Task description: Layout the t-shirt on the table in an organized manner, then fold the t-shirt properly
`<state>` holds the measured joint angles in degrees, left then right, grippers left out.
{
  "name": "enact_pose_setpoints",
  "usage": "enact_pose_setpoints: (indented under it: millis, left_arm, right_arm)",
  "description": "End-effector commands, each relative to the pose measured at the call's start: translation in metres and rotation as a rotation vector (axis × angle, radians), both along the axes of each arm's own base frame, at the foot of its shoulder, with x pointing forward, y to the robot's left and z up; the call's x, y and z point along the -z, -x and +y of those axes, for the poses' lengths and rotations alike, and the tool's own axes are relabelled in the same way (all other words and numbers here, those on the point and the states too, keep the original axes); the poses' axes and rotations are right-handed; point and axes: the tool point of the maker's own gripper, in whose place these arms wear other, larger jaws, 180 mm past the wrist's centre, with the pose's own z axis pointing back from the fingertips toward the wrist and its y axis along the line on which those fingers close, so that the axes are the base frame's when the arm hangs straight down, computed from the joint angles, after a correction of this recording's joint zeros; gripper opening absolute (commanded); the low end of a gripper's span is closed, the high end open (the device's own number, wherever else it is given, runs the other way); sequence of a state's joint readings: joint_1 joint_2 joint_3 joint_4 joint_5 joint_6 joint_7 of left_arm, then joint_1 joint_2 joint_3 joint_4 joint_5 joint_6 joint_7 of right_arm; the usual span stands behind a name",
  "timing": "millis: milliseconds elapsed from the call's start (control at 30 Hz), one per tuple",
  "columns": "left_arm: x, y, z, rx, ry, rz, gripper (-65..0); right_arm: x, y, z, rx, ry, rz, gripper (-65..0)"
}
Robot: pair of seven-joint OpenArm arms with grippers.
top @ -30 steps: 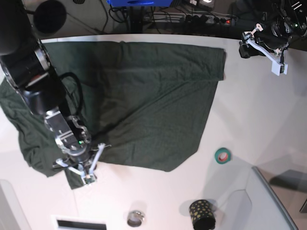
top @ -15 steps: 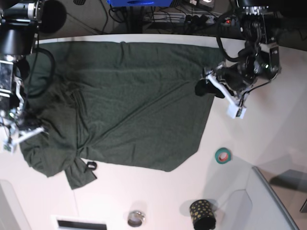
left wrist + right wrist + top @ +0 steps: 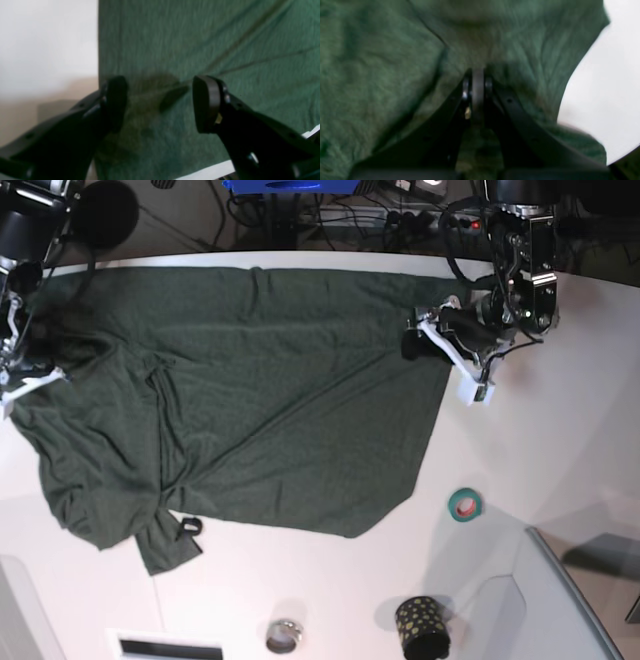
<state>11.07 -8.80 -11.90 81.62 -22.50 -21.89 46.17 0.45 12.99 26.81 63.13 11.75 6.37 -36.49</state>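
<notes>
White tabletop fills the base view, the table running under a dark back edge crowded with cables and a power strip. Spread across its left and middle is the t-shirt, dark green, mostly flat over its body but rumpled and bunched along its left side, with a twisted flap near its lower left corner. The left gripper sits at the shirt's upper right corner, jaws spread apart over the hem with nothing between them. The right gripper is at the far left edge of the cloth, half out of view. Off the shirt lie a green tape roll, a black dotted cup and a small metal ring, all near the front edge and well apart from the fabric; a grey bin corner sits at lower right.

From the left wrist, the left gripper hangs with its two black fingers wide apart above smooth green cloth, whose straight edge meets bare table on the left.

From the right wrist, the right gripper is closed tight, and wrinkled green fabric is gathered up to its tips; the picture is blurred, so a pinch on the cloth looks likely but is not clear-cut.
</notes>
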Motion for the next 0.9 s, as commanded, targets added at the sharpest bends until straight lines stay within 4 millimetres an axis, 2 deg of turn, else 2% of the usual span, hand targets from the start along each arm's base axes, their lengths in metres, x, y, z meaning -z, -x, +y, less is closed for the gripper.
enact_pose_setpoints:
  millis: [0,200,300,433,533,633,867]
  left_arm:
    - [-0.003,-0.001,0.006,0.000,-0.012,-0.017,-25.3]
    - [0.010,0.035,0.013,0.000,-0.026,0.046,-25.3]
    - [0.016,0.049,0.013,0.000,-0.025,0.074,-25.3]
    - [0.019,0.062,0.018,-0.012,-0.030,0.094,-25.3]
    - [0.011,0.061,0.027,-0.042,-0.041,0.060,-25.3]
    - [0.000,0.056,0.026,-0.029,-0.050,0.026,-25.3]
    - [-0.014,0.039,0.025,-0.021,-0.056,-0.030,-25.3]
  right_arm:
    - [-0.011,-0.011,-0.012,0.000,0.022,-0.026,-65.0]
    - [-0.003,0.005,-0.016,0.006,0.023,0.011,-65.0]
    - [-0.003,0.015,-0.025,0.007,0.046,0.030,-65.0]
    - [0.003,0.031,-0.027,0.004,0.050,0.061,-65.0]
    - [0.002,0.029,-0.028,0.003,0.061,0.043,-65.0]
    - [0.002,0.027,-0.028,-0.008,0.074,0.024,-65.0]
    - [-0.032,-0.002,-0.032,-0.042,0.134,-0.092,-65.0]
